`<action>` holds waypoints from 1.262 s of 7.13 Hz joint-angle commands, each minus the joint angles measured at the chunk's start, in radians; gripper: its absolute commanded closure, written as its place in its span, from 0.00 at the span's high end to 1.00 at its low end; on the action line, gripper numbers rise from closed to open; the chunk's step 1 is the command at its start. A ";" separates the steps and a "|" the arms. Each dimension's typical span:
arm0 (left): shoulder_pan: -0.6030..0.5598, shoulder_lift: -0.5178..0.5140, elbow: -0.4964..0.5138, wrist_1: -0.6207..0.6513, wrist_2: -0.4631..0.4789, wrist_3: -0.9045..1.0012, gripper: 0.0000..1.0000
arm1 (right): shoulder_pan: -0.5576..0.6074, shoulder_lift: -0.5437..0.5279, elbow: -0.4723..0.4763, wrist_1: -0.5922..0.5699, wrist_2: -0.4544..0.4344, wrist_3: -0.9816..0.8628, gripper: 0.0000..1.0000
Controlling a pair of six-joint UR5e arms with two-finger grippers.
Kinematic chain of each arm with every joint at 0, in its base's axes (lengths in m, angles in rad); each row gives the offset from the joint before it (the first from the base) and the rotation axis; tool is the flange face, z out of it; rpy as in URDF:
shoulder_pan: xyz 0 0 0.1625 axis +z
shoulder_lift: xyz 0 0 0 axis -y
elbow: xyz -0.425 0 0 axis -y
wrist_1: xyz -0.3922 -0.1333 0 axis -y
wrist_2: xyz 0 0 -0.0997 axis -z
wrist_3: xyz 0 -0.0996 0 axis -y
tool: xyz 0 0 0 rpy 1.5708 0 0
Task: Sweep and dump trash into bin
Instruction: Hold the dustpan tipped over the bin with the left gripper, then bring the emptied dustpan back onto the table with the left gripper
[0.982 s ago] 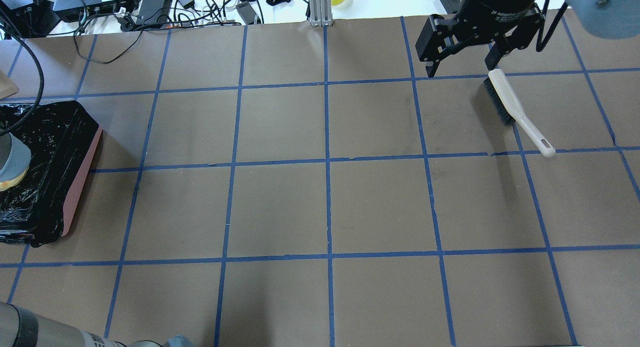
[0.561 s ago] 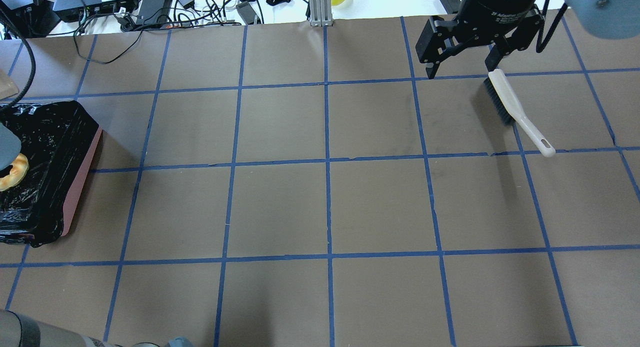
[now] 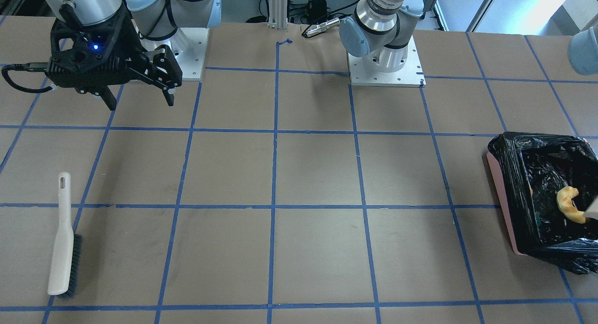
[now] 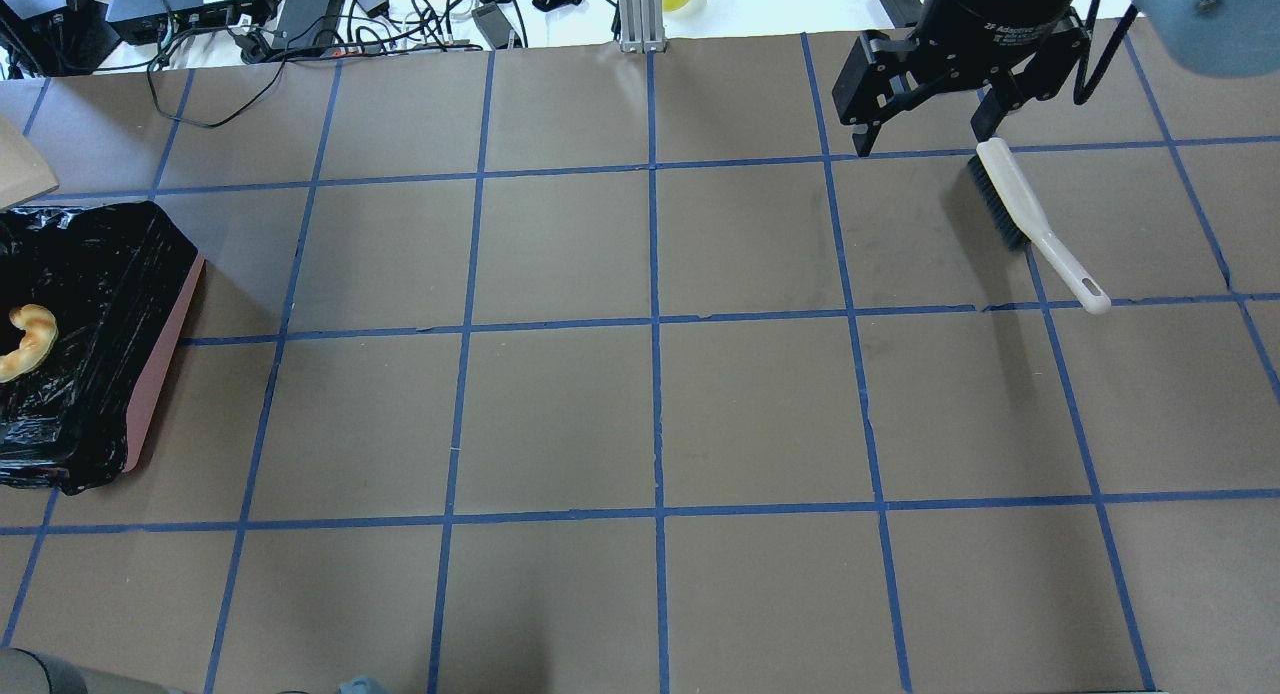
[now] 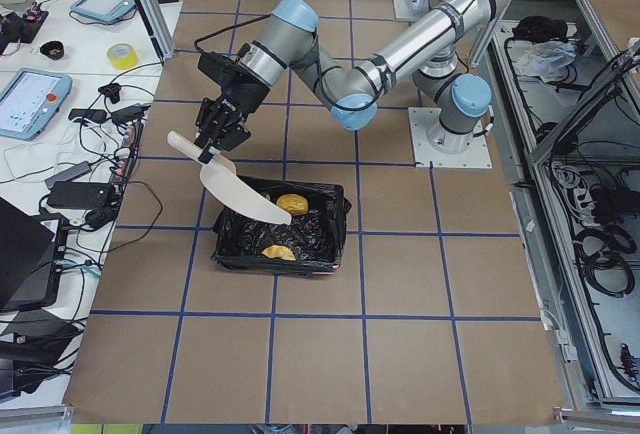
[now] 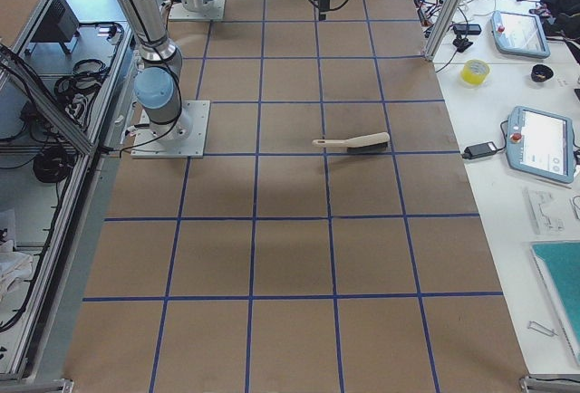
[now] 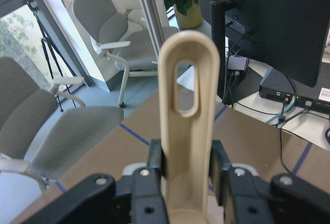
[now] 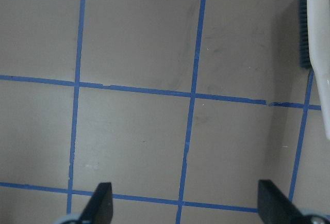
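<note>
The bin (image 4: 165,359), pink with a black bag liner, stands at the table's left end and also shows in the front view (image 3: 507,170) and the left view (image 5: 325,254). A pale yellow crescent rind (image 4: 28,341) lies in it, also in the front view (image 3: 569,202). The left view shows the rind (image 5: 278,252) and a yellow-brown lump (image 5: 291,203) inside. The sponge piece is hidden. My left gripper (image 7: 186,170) is shut on the beige dustpan's handle (image 7: 185,131) and holds the dustpan (image 5: 240,192) tilted above the bin. My right gripper (image 4: 923,142) is open and empty, above the table beside the brush (image 4: 1010,199).
The beige brush (image 3: 63,240) lies flat on the table at the far right, bristles sideways, and shows in the right wrist view (image 8: 317,43). Cables and power bricks (image 4: 300,14) lie beyond the table's far edge. Blue tape lines grid the brown table (image 4: 650,414).
The left arm has drawn back out of the overhead view to the left, uncovering the crescent rind in the bin. The right gripper and the brush have stayed in place.
</note>
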 commanded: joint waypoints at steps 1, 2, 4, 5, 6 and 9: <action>-0.039 0.031 0.021 -0.311 0.010 -0.223 0.00 | 0.000 0.000 0.001 0.000 -0.004 0.000 1.00; -0.055 0.028 0.018 -0.391 0.013 -0.336 0.00 | 0.000 0.000 0.001 0.000 -0.001 -0.001 1.00; -0.068 -0.006 0.018 -0.532 -0.045 -0.597 0.00 | -0.002 -0.002 0.001 0.005 -0.003 -0.001 1.00; -0.071 -0.024 0.018 -0.570 -0.105 -0.710 0.00 | -0.002 -0.002 0.003 0.008 -0.004 -0.003 1.00; -0.091 -0.035 0.018 -0.591 -0.105 -0.757 0.00 | -0.002 0.000 0.003 0.000 -0.003 -0.003 1.00; -0.224 -0.055 0.021 -0.639 -0.108 -1.056 0.00 | -0.002 -0.003 0.003 0.000 -0.003 -0.003 1.00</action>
